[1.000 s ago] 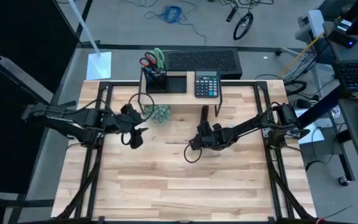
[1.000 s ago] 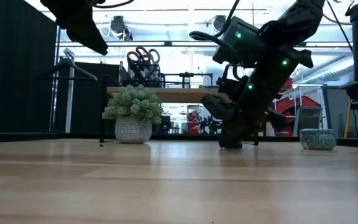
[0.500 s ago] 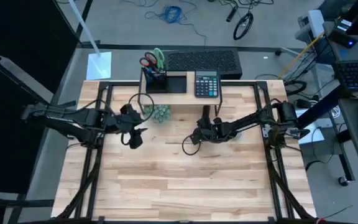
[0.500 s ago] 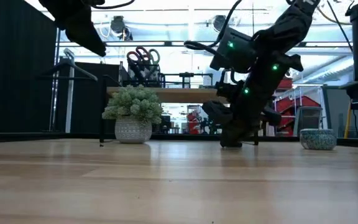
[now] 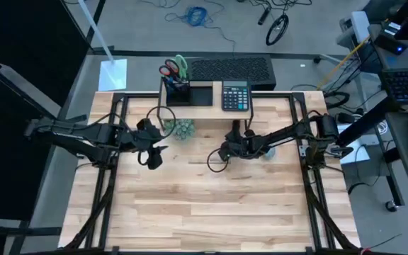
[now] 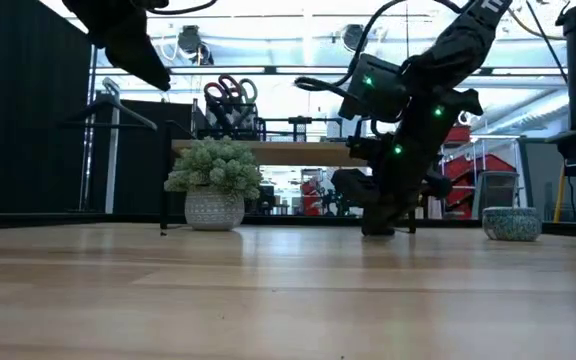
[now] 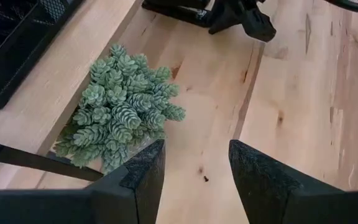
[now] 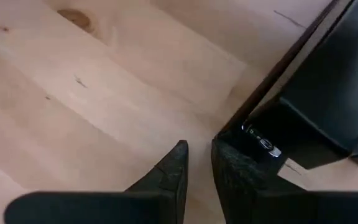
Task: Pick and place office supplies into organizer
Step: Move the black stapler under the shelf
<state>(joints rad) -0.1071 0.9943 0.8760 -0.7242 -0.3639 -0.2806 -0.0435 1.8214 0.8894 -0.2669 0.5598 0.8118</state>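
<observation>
My right claw [image 8: 197,163], fingers nearly pressed together, reaches low in front of the riser shelf [image 5: 204,108] beside a dark boxy object; left claw [image 7: 194,171] waits spread.

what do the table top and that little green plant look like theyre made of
Table top: looks like light wood planks with a smooth, faintly glossy finish, showing grain, knots and seams. Plant: probably artificial, likely plastic, with stiff, uniform, matte grey-green scaly tufts. Its pot looks pale and patterned, perhaps ceramic.
</observation>
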